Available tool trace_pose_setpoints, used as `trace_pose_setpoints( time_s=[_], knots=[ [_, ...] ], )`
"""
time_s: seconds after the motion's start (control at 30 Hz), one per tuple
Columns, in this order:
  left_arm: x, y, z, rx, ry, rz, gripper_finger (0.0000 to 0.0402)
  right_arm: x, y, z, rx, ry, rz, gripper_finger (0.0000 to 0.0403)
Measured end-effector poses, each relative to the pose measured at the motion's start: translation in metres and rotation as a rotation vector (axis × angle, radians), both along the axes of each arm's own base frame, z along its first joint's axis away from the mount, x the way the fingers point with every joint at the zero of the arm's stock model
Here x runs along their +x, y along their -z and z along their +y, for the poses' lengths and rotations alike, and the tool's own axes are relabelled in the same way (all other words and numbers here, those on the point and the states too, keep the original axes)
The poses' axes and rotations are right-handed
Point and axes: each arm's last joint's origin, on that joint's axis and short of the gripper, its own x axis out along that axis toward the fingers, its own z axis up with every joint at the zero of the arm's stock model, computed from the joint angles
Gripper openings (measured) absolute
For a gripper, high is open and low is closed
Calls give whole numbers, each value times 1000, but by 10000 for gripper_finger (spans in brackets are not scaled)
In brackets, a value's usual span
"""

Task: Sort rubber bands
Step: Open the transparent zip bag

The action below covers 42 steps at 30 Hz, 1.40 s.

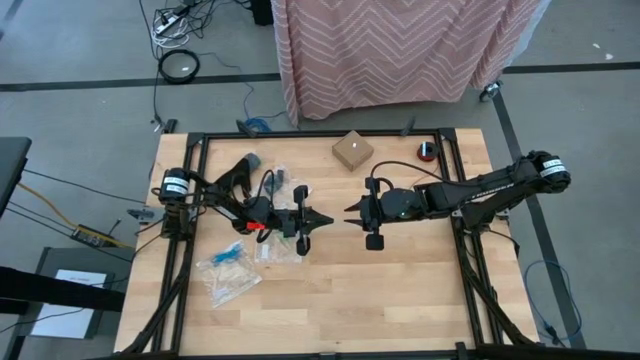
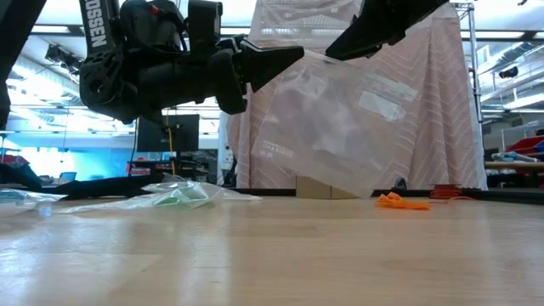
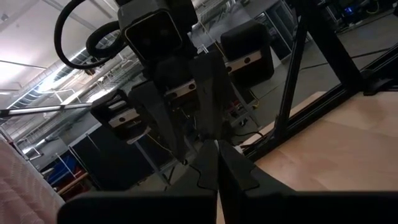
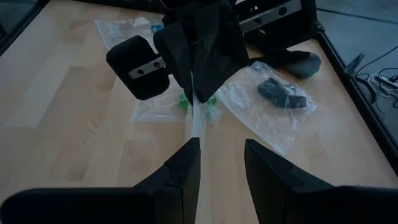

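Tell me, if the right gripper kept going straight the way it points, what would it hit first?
Most likely the left gripper. The right gripper points across at it, tip to tip, with a clear bag hanging between them. That bag may come first; depth is unclear.

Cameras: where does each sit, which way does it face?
High: overhead, straight down on table; both arms, left gripper facing right gripper.
Low: table height, level toward room; clear bag hangs between grippers.
Left wrist: on left arm, past own fingers at right gripper.
Right wrist: on right arm, past own open fingers at left gripper pinching bag.
Shared: wrist views face each other.
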Motion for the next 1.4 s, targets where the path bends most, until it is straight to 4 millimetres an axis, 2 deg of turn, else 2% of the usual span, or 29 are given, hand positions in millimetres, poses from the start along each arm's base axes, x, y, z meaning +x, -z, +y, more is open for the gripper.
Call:
trace_pose_setpoints(
  time_s=[0.33,0.47,0.73,1.4],
  knots=[
    [0,1,0,0,-1,6,4,10,4,3,-17,0,-31,111],
    [0,1,0,-3,-12,10,4,6,0,4,-70,49,-50,111],
    [0,1,1,-7,-33,10,4,6,2,12,-66,32,-45,111],
    [0,1,1,-8,-34,9,4,3,6,8,-72,93,0,111]
  ],
)
